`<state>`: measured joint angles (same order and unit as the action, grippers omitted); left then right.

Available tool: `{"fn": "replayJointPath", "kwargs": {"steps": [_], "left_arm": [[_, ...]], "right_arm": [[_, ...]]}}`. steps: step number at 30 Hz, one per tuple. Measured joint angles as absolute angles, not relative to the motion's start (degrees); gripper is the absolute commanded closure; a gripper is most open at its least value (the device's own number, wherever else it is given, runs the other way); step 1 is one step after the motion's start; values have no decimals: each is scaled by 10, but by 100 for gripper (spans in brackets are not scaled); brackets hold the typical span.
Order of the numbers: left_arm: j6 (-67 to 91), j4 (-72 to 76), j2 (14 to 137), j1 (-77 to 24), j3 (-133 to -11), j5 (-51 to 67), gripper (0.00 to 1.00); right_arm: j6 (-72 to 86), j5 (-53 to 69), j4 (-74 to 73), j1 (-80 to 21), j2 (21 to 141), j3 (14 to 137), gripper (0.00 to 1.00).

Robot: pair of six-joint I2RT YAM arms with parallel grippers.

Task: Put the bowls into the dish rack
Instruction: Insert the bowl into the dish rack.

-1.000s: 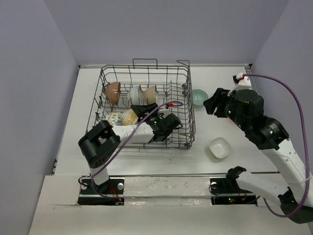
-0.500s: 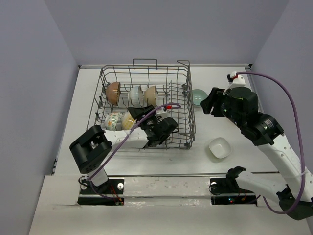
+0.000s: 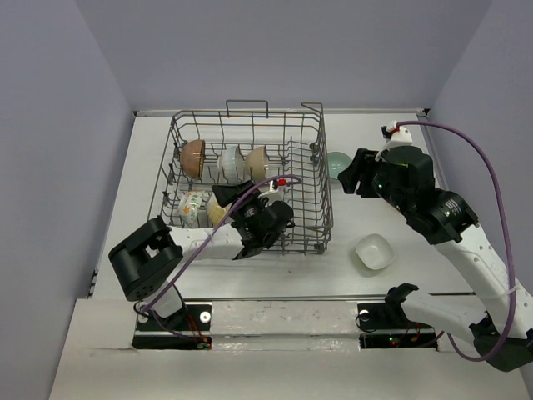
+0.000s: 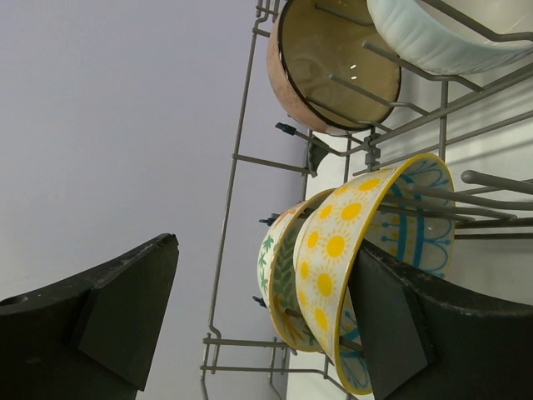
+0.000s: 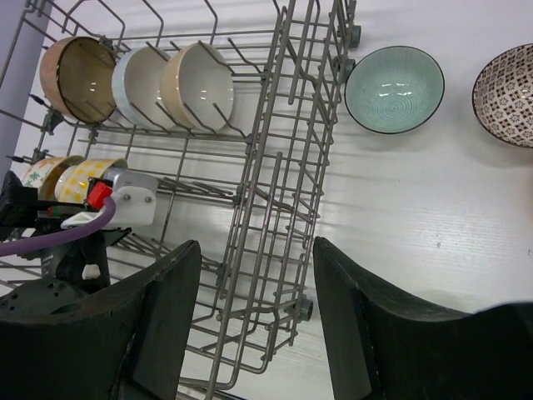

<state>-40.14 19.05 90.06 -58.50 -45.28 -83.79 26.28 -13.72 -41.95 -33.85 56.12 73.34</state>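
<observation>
Two patterned bowls racked just beyond spread left pincer.

dish rack: grey | rack bowl: brown | table bowl: pale teal | sun-print bowl: yellow, blue | square bowl: white

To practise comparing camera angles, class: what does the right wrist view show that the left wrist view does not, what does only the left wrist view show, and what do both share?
Only the right wrist view shows the teal bowl and the dark patterned bowl lying on the table outside the dish rack. Only the left wrist view shows the blue design inside the sun-patterned bowl. Both show the brown bowl, the sun-patterned bowl and the rack's wires.
</observation>
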Motion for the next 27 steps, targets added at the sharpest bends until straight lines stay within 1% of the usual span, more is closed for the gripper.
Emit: {"fn": "replayJointPath", "kwargs": {"steps": [4,7,9,10,12,18,27], "left_arm": [[-452,284,883,-584,-423,-838,5],[-602,487,872,-581,-369,-839,4],[-689,560,873,-580,-352,-838,4],[-762,605,879,-580,-344,-836,3],[-839,647,894,-582,-342,-834,3],[-988,713,933,-589,-342,-827,1],[-1027,736,939,-589,-347,-824,1]], "right_arm": [[262,-134,-419,-338,566,733,38],[261,-131,-419,-338,569,733,38],[261,-131,-419,-338,570,733,38],[261,-130,-419,-338,571,733,38],[261,-129,-419,-338,571,733,38],[257,-128,-419,-338,571,733,38],[254,-128,-419,-338,571,733,38]]}}
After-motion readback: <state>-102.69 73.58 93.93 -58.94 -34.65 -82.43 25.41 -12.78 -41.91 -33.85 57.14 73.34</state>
